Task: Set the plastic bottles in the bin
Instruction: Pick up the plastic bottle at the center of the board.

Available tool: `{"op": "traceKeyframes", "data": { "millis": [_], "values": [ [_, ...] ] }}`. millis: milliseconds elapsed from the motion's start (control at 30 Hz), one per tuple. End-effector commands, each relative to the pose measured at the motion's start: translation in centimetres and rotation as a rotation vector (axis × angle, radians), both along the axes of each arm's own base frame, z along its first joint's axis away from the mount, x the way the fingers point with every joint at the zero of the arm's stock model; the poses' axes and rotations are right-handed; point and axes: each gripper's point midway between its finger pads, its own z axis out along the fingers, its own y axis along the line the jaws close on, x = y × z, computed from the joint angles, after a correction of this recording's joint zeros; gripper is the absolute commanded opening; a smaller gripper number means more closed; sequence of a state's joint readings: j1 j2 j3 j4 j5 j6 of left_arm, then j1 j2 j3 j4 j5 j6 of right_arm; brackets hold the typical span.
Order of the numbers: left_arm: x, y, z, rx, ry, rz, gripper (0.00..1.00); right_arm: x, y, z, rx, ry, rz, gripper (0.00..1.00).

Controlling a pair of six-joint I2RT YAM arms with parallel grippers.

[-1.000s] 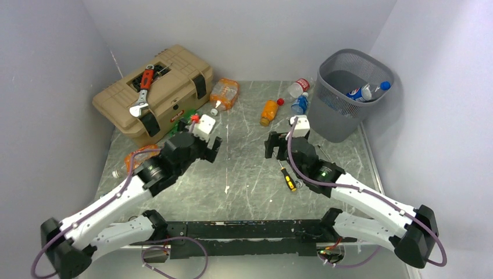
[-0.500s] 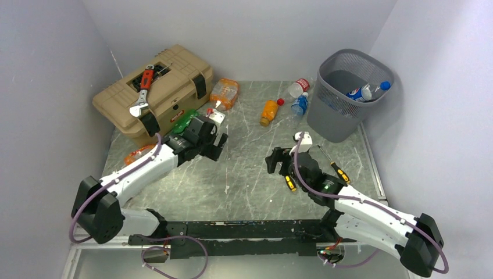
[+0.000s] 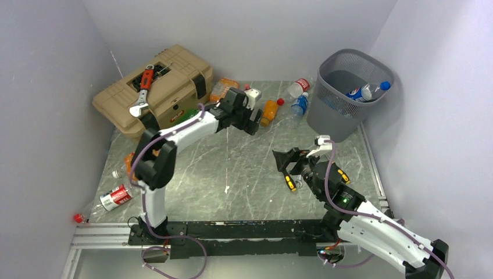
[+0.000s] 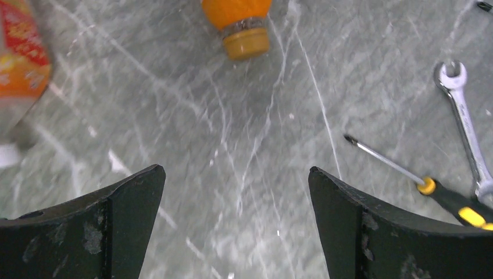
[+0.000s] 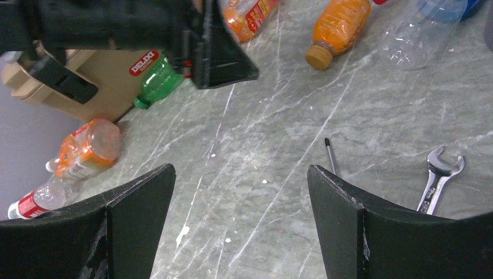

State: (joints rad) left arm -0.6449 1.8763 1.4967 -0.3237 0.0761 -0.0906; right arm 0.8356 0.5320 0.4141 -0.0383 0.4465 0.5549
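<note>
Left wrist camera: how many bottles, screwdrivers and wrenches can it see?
Bottles: 2, the orange bottle and the orange-labelled bottle
Screwdrivers: 2
Wrench: 1
Total: 5

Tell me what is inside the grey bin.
One clear bottle with a blue cap leans against the right inner wall of the bin. The bottom is dark and partly covered by the near wall, so more cannot be told.

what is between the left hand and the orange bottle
Nothing visible. The left hand is open above bare table, and the orange bottle lies just ahead, cap end toward it. The screwdrivers and wrench lie off to one side, out of the path.
</note>
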Motion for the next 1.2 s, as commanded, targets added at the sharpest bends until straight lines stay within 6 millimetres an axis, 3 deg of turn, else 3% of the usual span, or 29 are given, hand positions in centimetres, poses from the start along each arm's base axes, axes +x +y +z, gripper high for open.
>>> {"op": "traceKeyframes", "data": {
  "millis": [0, 267, 600, 833, 1033, 1167],
  "values": [
    [3.0, -3.6, -0.8, -0.073, -0.035, -0.06, 0.99, 0.0, -0.5, 0.8, 0.011, -0.006, -0.022, 0.88],
    [7.0, -6.1, -4.0, -0.098, -0.032, -0.089, 1.0, -0.6, -1.6, 1.5, 0.004, -0.022, -0.031, 0.88],
    [9.8, -7.6, -8.0, -0.099, -0.002, -0.032, 0.99, -0.6, -2.0, 1.9, -0.018, -0.034, -0.04, 0.88],
    [10.2, -7.9, -9.6, -0.11, 0.022, -0.013, 0.82, -0.6, -2.1, 1.6, -0.024, -0.035, -0.045, 0.88],
    [10.6, -8.5, -9.5, -0.13, 0.015, -0.016, 0.77, -0.6, -2.0, 1.1, -0.032, -0.02, -0.044, 0.88],
    [10.5, -8.6, -9.9, -0.132, 0.023, -0.021, 0.6, -0.6, -2.2, 1.1, -0.034, -0.019, -0.051, 0.88]
  ]
}}
